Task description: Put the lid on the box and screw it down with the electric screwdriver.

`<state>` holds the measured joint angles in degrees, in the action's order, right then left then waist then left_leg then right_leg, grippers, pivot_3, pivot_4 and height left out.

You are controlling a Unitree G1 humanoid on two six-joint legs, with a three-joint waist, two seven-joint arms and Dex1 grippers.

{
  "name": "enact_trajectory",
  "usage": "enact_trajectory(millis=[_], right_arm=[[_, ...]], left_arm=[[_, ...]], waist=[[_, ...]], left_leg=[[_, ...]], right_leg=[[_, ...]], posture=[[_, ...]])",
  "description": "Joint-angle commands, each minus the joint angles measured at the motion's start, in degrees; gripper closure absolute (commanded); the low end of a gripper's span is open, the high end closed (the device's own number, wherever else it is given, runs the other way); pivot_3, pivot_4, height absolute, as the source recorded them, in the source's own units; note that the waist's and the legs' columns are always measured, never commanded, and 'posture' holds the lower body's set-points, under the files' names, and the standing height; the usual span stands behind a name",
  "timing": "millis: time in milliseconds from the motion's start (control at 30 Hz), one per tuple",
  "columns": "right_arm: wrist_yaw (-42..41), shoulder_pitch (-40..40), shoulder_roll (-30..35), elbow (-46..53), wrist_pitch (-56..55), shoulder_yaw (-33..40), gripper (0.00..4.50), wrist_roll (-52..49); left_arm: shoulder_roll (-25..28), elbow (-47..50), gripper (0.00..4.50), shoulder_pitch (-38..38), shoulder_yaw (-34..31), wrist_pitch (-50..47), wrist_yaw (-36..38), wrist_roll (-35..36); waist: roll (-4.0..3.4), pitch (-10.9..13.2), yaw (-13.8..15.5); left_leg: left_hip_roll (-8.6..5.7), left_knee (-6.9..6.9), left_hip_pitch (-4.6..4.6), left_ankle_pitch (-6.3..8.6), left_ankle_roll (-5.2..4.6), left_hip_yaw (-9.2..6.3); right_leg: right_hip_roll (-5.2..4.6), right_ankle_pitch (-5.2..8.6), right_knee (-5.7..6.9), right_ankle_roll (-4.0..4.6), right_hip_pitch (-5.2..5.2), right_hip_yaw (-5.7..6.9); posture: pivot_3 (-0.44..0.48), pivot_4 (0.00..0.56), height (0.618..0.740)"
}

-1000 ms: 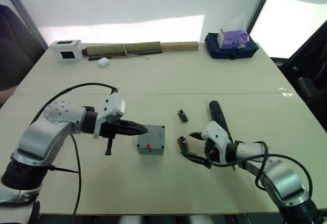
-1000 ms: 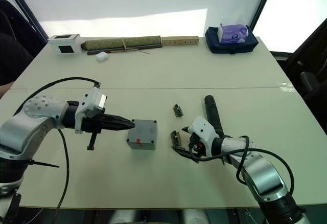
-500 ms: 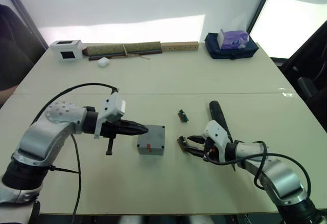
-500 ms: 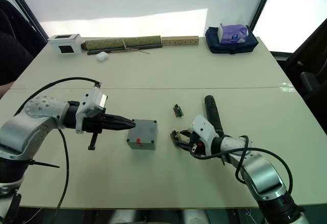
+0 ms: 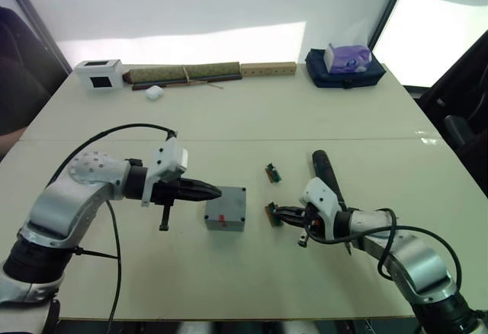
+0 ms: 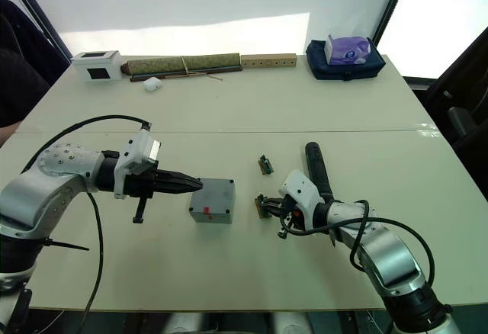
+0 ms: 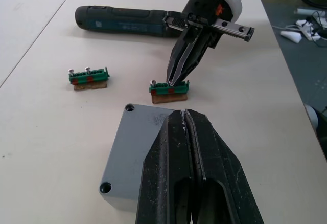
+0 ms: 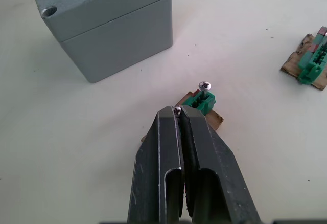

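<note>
While the box [image 5: 226, 209] sits on the table [image 5: 229, 120] between my two arms, its lid [image 7: 135, 152] is already in place on top, with screw holes showing at the corners and a seam running round the side in the right wrist view. I see my left gripper [image 5: 214, 192] level with the box's upper left edge, its black fingers [image 7: 189, 173] pressed together and holding nothing; whether the tips touch the lid or hang just over it I cannot tell. My right gripper [image 5: 282, 211] is off to the right of the box, apart from it, with its fingers [image 8: 179, 152] closed down to a narrow point right at the nearer green connector piece [image 8: 203, 101]. A small screw head [image 8: 177, 110] sits at those fingertips, though I can't make out for certain that it is pinched between them, and a second screw [image 8: 205, 86] stands upright in the green piece. Another green piece [image 5: 273, 172] lies a little farther back on the table, also well apart from the box. I find the electric screwdriver [image 5: 325, 172] lying flat just behind my right gripper, its black body pointing away from me, untouched by either gripper and separated from the box by the green pieces.
</note>
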<state>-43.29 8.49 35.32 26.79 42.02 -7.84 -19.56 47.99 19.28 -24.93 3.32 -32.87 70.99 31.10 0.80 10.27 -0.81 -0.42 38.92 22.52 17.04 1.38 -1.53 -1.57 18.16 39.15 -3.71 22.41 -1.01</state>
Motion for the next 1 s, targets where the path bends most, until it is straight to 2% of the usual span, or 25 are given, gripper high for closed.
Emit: enact_trajectory(millis=[33, 233, 400, 700, 1000], right_arm=[[-1.1, 3.3, 2.2, 3.1, 1.9, 4.1, 4.45, -3.1], [-3.1, 7.9, 4.0, 4.7, 6.7, 6.2, 4.45, -8.8], [-3.2, 14.9, 2.2, 6.2, 10.4, 4.4, 4.45, -13.4], [-3.7, 23.2, -3.1, -2.5, 5.4, -5.7, 4.45, -8.6], [-6.1, 24.0, -3.1, -7.8, 0.6, -7.6, 4.45, -5.5]], left_arm=[[0.4, 1.1, 4.50, 0.1, -1.0, 1.0, -0.7, -0.2], [1.4, 0.2, 4.50, 1.4, -2.1, 1.9, -1.8, -1.3], [2.3, 0.2, 4.50, 2.3, -3.7, 1.8, -2.7, -1.2], [2.4, 1.4, 4.50, 3.7, -4.8, 1.1, -4.3, -0.8], [2.5, 3.3, 4.50, 4.7, -5.8, 0.1, -5.6, 0.5]], waist=[[0.00, 0.0, 0.0], [0.00, 0.0, 0.0], [-0.02, 0.0, -0.1], [-0.03, 0.0, -0.1], [-0.03, 0.0, -0.1]], left_leg=[[0.00, 0.00, 0.00, 0.00, 0.00, 0.00], [0.00, -0.02, 0.00, 0.00, 0.00, 0.00], [0.01, -0.04, 0.00, 0.00, 0.00, -0.01], [0.01, -0.04, 0.03, 0.01, -0.01, 0.00], [0.01, -0.05, 0.05, 0.01, -0.01, 0.00]], right_leg=[[0.00, 0.00, 0.00, 0.00, 0.00, 0.00], [-0.01, 0.00, -0.01, 0.00, 0.01, 0.01], [-0.01, 0.00, 0.00, 0.01, 0.03, 0.00], [-0.08, -0.01, -0.06, 0.01, 0.05, 0.01], [-0.09, -0.01, -0.06, 0.02, 0.08, 0.01]], posture=[[0.000, 0.150, 0.740], [0.000, 0.150, 0.740], [0.000, 0.150, 0.740], [0.000, 0.150, 0.740], [0.000, 0.150, 0.740]])
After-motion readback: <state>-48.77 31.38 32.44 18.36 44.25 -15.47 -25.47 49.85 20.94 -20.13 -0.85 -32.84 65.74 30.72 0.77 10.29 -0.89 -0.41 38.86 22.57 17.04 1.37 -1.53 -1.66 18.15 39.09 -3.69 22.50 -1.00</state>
